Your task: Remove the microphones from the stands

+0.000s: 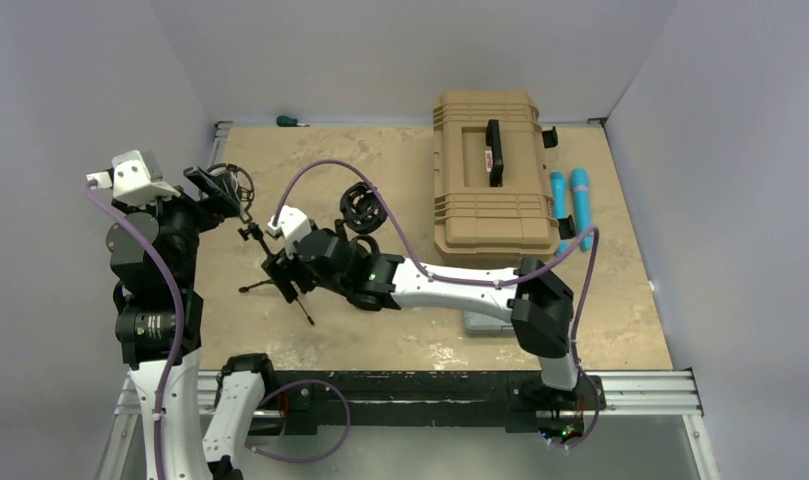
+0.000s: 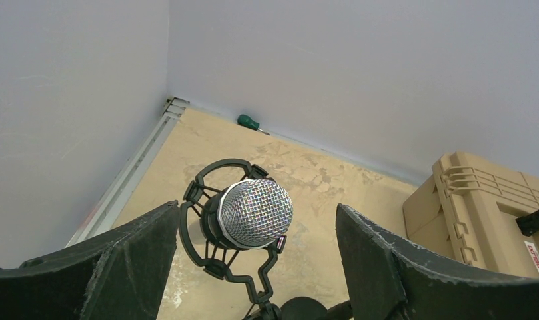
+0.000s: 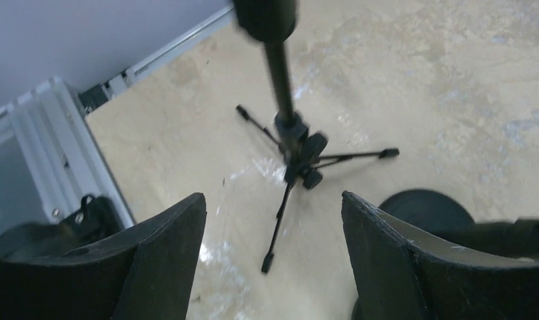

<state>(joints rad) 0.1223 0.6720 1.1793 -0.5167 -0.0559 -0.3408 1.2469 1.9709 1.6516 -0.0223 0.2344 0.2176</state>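
Note:
The microphone [image 2: 256, 213] has a silver mesh head and sits in a black shock mount [image 2: 206, 257] on top of the stand. My left gripper [image 2: 255, 211] is open, and the microphone head lies between its two fingers without touching them. In the top view the microphone [image 1: 236, 186] is at the far left, right by my left gripper [image 1: 214, 188]. The black tripod stand [image 3: 296, 148] stands on the table below. My right gripper [image 3: 273, 200] is open and empty just above the stand's legs, and it also shows in the top view [image 1: 282, 268].
A second black shock mount [image 1: 363, 207] lies mid-table. A tan hard case [image 1: 488, 175] sits at the back right, with two blue cylinders [image 1: 570, 205] beside it. A green screwdriver [image 1: 290, 121] lies by the back wall. Walls close in on the left and back.

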